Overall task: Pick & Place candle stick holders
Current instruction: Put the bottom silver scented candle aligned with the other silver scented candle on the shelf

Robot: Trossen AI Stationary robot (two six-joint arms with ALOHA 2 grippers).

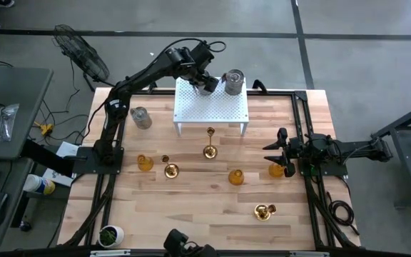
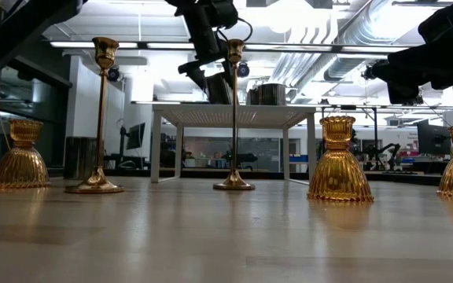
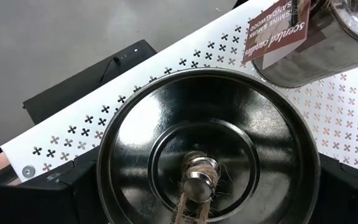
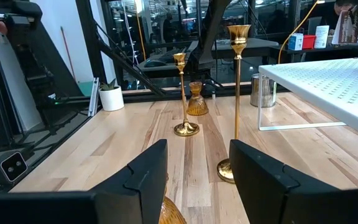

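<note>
My left gripper [image 1: 206, 84] is over the far left part of the white perforated stand [image 1: 212, 111], shut on a silver-grey round metal holder [image 3: 207, 143] whose lid has a twine-wrapped knob [image 3: 197, 177]. A second silver holder [image 1: 233, 81] stands on the stand beside it, and a third [image 1: 140, 118] stands on the table to the left. Amber cups [image 1: 145, 163] [image 1: 235, 176] [image 1: 276, 170] and gold stemmed holders [image 1: 210, 152] [image 1: 171, 170] [image 1: 265, 210] stand on the table. My right gripper [image 1: 271, 152] is open, just above the right amber cup [image 4: 173, 214]. My left gripper holds the silver holder by two opposite sides of its round wall [image 3: 104, 180], one finger [image 3: 42, 196] on each side. The fingers come from above, pointing down. The holder is upright over the stand [image 3: 73, 130]; whether its bottom rests there, I cannot tell.
A small white pot with a green plant [image 1: 110, 233] stands at the table's near left corner. Black frame rails [image 1: 302, 121] run along the table's sides. Bare wood [image 1: 205, 207] lies near the front edge.
</note>
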